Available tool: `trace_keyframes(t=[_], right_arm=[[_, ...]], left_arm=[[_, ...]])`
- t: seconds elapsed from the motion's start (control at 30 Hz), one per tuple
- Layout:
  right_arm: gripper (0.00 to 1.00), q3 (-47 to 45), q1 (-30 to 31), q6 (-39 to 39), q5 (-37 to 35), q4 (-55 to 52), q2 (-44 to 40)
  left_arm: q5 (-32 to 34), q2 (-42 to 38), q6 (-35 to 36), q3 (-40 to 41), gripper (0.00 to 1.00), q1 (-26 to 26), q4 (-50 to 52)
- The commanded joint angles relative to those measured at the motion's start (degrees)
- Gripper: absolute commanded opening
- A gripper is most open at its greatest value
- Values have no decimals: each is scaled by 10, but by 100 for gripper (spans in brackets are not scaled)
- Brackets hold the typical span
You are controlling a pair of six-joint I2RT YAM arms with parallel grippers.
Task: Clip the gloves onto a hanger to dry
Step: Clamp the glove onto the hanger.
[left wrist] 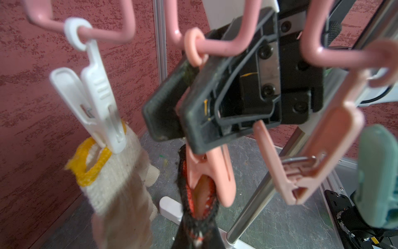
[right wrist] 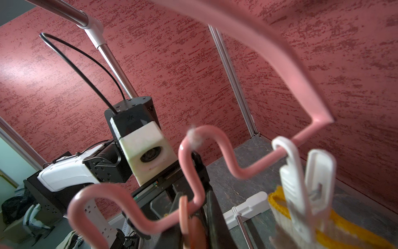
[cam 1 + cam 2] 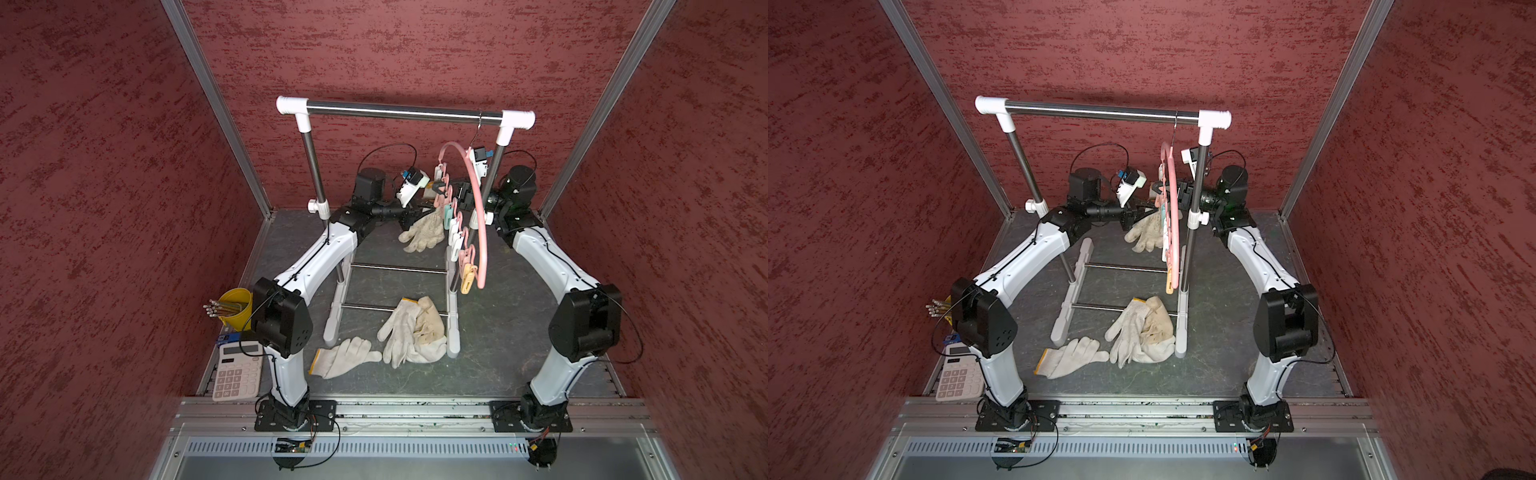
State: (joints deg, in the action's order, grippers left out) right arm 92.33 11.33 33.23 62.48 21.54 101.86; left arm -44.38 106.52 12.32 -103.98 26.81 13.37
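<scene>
Clipping 2nd glove on hanger (image 3: 478, 216).
R fingers (image 1: 163, 112) shut, squeezing pink clip (image 1: 215, 172) open, beside white clip (image 1: 101, 103) w/ glove 1 (image 1: 116, 176); L fingers (image 3: 406, 219) closed, prob. holding dark cuff (image 1: 187, 207) at its mouth. Next: seat cuff, release. L wrist cam alone shows mouth; both top views show spare gloves (image 3: 399, 332) on worktop (image 3: 498, 332) below hanger.

A long curved pink plastic hanger (image 3: 478, 216) with dangling pastel clips (image 3: 455, 235) hangs between the left gripper (image 3: 407, 217) and the right gripper (image 3: 464, 195). One off-white knitted glove (image 3: 424, 232) sits just beside the left jaws. A heap of off-white and beige gloves (image 3: 413, 332) and a lone off-white glove (image 3: 345, 359) lie well apart from both.
</scene>
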Motion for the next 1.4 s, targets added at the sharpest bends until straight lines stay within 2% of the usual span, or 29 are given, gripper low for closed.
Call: trace_keyframes(t=[0.0,0.37,0.43,0.5,0.53,0.7,0.9,1.03,1.2,1.37], right_arm=[[0,-4,6,-18,-18,-8,-23],[0,-1,6,-19,-31,-4,-21],[10,0,6,-19,-36,-6,-22],[33,1,6,-17,-40,-6,-22],[39,2,5,-17,-40,-6,-22],[54,9,4,-19,-47,-18,-23],[62,-1,-6,-23,-85,-20,-38],[70,-12,-17,-59,-155,-66,-65],[78,-28,-32,-110,-298,-158,-102],[87,-52,-52,-103,-436,-215,-141]], left_arm=[[-11,-27,10,-21,0,4,4],[-9,-35,20,-24,0,7,16],[-5,-35,20,-23,0,7,17],[-3,-35,19,-22,3,7,17],[-2,-36,19,-22,3,7,16],[12,-35,18,-20,10,7,16],[58,-38,8,-9,25,6,5],[126,-43,4,1,38,4,4],[205,-57,7,8,45,3,10],[244,-93,3,37,51,6,-15]])
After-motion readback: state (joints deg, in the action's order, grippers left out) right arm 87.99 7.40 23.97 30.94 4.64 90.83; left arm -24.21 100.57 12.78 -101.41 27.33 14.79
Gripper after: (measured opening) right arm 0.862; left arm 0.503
